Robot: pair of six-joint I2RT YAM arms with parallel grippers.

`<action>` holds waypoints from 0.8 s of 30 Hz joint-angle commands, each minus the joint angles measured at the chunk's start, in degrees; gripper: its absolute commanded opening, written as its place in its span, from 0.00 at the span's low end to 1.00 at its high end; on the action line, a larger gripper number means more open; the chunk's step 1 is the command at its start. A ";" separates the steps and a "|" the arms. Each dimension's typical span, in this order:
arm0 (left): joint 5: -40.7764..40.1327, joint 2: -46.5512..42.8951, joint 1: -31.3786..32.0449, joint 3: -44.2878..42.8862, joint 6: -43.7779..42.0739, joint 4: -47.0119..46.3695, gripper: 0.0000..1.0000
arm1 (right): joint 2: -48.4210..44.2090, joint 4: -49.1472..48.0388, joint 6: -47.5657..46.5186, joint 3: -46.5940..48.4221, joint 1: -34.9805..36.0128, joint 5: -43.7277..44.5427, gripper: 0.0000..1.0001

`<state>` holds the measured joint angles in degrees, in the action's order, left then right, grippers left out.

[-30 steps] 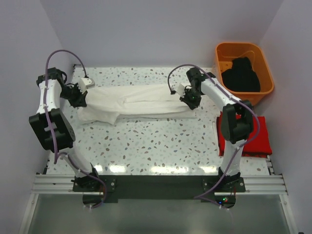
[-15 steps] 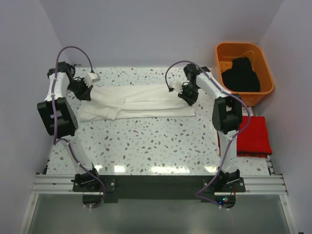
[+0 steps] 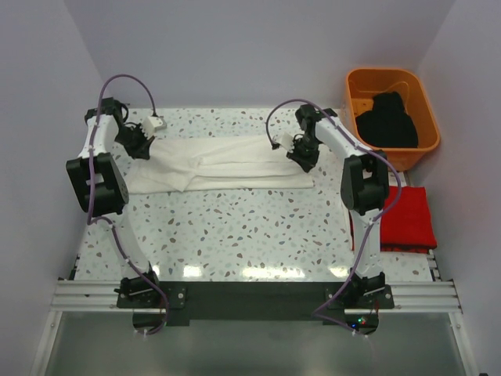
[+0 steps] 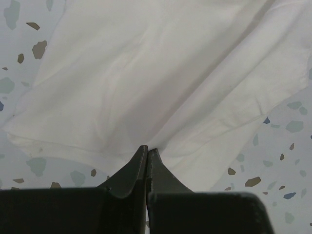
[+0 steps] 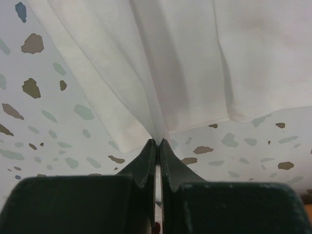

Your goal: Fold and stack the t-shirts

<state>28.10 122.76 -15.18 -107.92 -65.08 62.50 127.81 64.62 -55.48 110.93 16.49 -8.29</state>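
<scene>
The white t-shirt (image 3: pixel 223 163) lies stretched in a long band across the far part of the table. My left gripper (image 3: pixel 139 147) is shut on its left end; in the left wrist view the cloth (image 4: pixel 161 83) rises into the closed tips (image 4: pixel 147 149). My right gripper (image 3: pixel 304 154) is shut on its right end, and the fabric (image 5: pixel 185 63) is pinched between the tips (image 5: pixel 156 142). The red t-shirt (image 3: pixel 405 217) lies folded at the right edge. The black t-shirt (image 3: pixel 387 119) is bunched in the orange tub (image 3: pixel 356 82).
The speckled table (image 3: pixel 235 235) runs toward the arm bases. The orange tub stands at the far right corner. Lilac walls close in the left, back and right sides. Cables loop above both arms.
The left gripper has carried its end of the white shirt a little farther back and the band is about as wide as before. The left arm has moved slightly back and inward.
</scene>
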 commanded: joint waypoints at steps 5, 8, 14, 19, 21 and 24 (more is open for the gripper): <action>-0.85 0.29 0.06 -2.12 -0.49 -1.33 0.00 | 0.68 -0.46 -0.41 3.32 -0.58 1.61 0.00; -1.03 0.37 -0.02 -2.21 -0.05 -2.29 0.00 | 1.91 -0.63 -0.50 4.28 -0.58 2.23 0.00; -0.85 2.04 0.15 -3.70 1.01 -2.56 0.00 | 3.67 -0.90 -0.24 6.48 -0.58 3.02 0.00; -1.03 2.84 0.33 -3.88 2.41 -3.61 0.00 | 5.26 -1.68 0.02 7.54 -0.58 4.42 0.00; -1.55 3.36 0.33 -3.62 3.29 -4.31 0.00 | 5.43 -3.00 1.68 7.98 -0.58 5.47 0.12; -3.57 3.89 -0.20 -3.44 8.99 -7.90 0.21 | 5.79 -3.45 5.36 10.00 -0.67 6.79 0.32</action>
<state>26.30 125.97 -15.16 -109.40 -61.54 59.79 133.88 63.13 -53.71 117.05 16.43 -4.56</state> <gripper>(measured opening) 0.157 0.275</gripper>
